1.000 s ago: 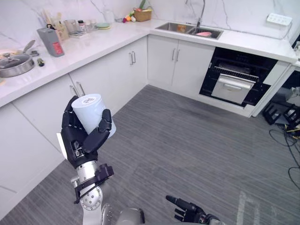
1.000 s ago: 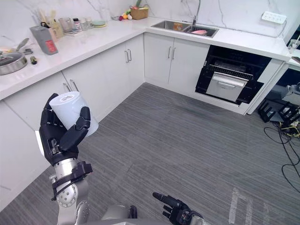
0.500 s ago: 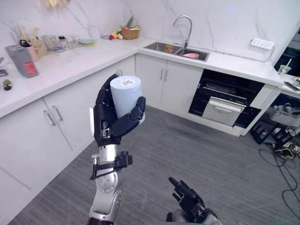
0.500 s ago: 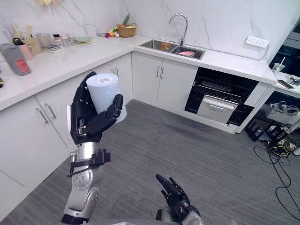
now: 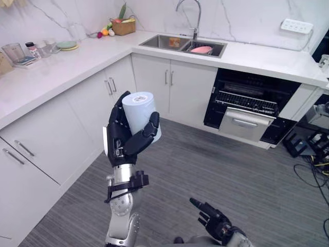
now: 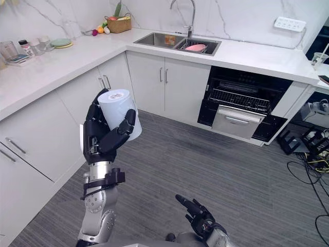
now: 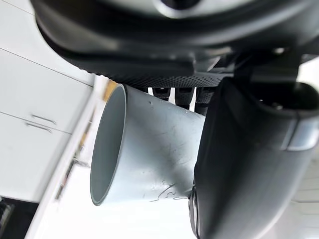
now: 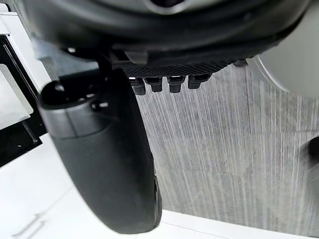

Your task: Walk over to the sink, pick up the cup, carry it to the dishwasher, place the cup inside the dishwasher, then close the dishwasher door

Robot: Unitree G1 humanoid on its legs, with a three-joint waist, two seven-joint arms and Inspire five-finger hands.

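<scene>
White kitchen with marble walls, an L-shaped counter and a grey plank floor.

The left hand is up at chest height with its fingers curled round the back of the cup and the thumb clamped across the front. The left wrist view backs that up, with the cup wedged between the thumb and the finger row. The end facing up looks closed, so my guess is it's being carried bottom-up. The right hand is down low over the floor, fingers loose and slightly spread, holding nothing.

Further out, the dishwasher sits under the counter just right of the sink. It's open, with a dark cavity and a rack showing. There's a pink thing lying in the sink and a basket in the far corner.

So this is the carry leg, and it's well short of the dishwasher. My advice is to walk it across without loosening that thumb and hold the wrist level so the smooth cup doesn't slide out. Line up square to the opening before reaching in, and aim for the rack, not the front panel.

As for labels, there's a small round printed mark on the cup's upturned end, too small to read. Nothing else legible anywhere.
</scene>
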